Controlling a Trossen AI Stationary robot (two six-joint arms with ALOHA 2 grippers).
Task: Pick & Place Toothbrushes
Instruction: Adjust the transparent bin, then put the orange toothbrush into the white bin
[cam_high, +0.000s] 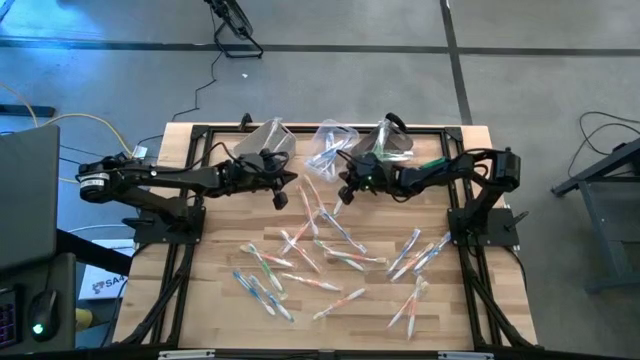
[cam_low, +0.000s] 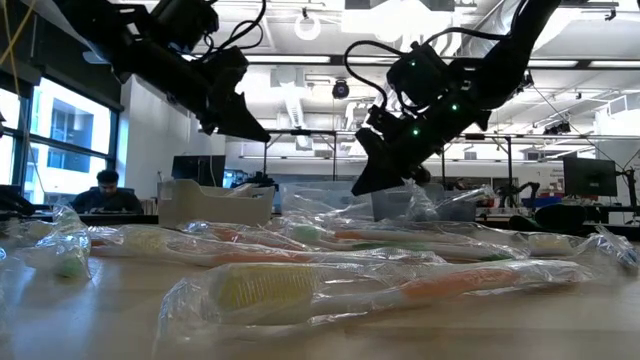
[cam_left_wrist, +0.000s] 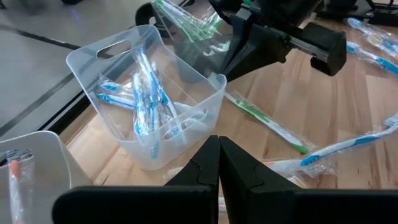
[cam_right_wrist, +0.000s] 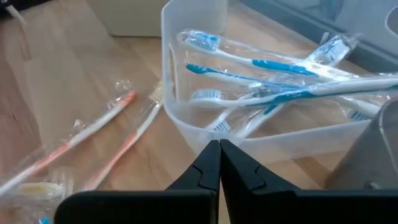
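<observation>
Table (cam_high: 210, 300): wrapped toothbrushes (cam_high: 330, 250) scattered across centre and front; blue ones already in the middle bin (cam_left_wrist: 149, 118). Left tool (cam_high: 279, 199) and right tool (cam_high: 343, 195): pressed together, empty, above the bins' edge. Judged light, stiff, wrapper slippery; best pinched mid-handle.

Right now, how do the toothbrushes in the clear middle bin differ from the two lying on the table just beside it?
The toothbrushes in the clear bin have blue handles; the two beside it on the table are orange. The blue ones lie piled and crossing inside the clear bin; the orange pair lies flat on the wood, side by side outside its wall. Both sets are white-headed and sealed in clear wrappers.
</observation>
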